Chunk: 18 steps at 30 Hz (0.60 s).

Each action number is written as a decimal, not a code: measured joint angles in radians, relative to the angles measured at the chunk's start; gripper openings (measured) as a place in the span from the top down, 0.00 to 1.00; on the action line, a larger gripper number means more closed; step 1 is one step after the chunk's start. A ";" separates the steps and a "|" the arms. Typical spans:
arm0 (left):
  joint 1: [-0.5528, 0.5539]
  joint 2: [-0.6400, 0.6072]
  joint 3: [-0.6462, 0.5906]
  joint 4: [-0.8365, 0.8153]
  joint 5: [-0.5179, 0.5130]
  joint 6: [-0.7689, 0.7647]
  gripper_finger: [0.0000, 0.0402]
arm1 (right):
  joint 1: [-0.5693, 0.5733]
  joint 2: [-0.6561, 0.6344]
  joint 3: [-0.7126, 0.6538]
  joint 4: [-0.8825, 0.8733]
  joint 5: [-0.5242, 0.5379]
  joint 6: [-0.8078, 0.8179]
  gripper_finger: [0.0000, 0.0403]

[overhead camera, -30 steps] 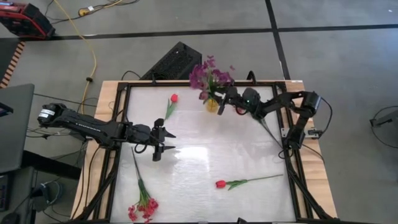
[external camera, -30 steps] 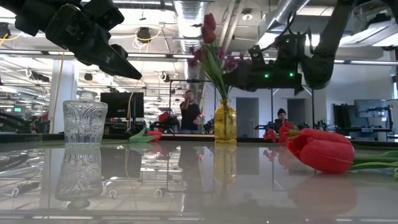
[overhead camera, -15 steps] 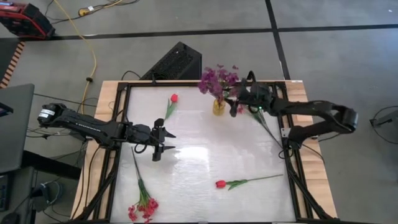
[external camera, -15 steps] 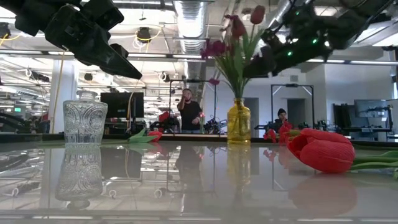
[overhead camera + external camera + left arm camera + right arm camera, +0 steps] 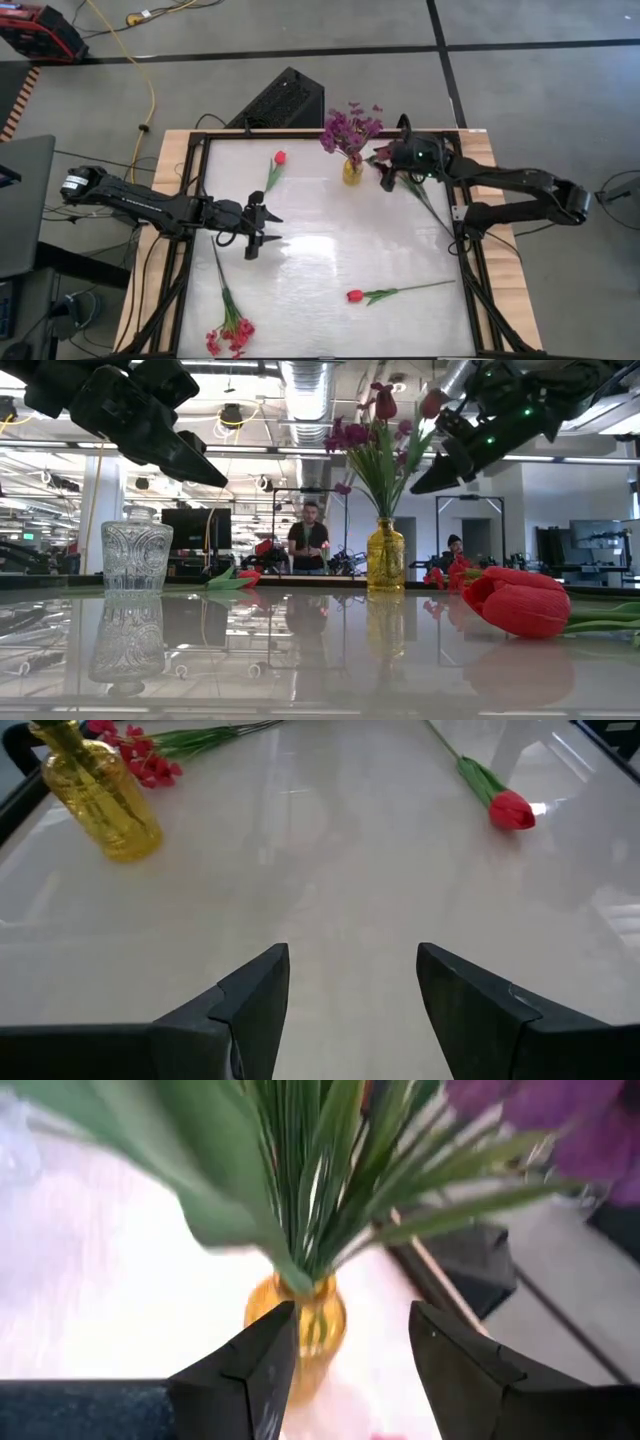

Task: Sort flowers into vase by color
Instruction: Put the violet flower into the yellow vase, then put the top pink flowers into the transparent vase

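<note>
From above, your right gripper (image 5: 383,160) hangs just beside the yellow vase (image 5: 352,172) of purple flowers (image 5: 348,130) at the counter's (image 5: 320,250) far edge, holding nothing. At counter level, its fingers (image 5: 432,478) stand clear of the stems. Your left gripper (image 5: 352,982) shows fingers spread and empty, a red tulip (image 5: 510,810) well ahead. Your right wrist view shows spread fingers (image 5: 262,1350) framing the vase.
</note>
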 joint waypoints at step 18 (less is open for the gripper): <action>0.000 0.000 0.000 0.000 0.008 -0.011 0.48 | 0.002 0.010 0.143 -0.812 0.056 0.285 0.45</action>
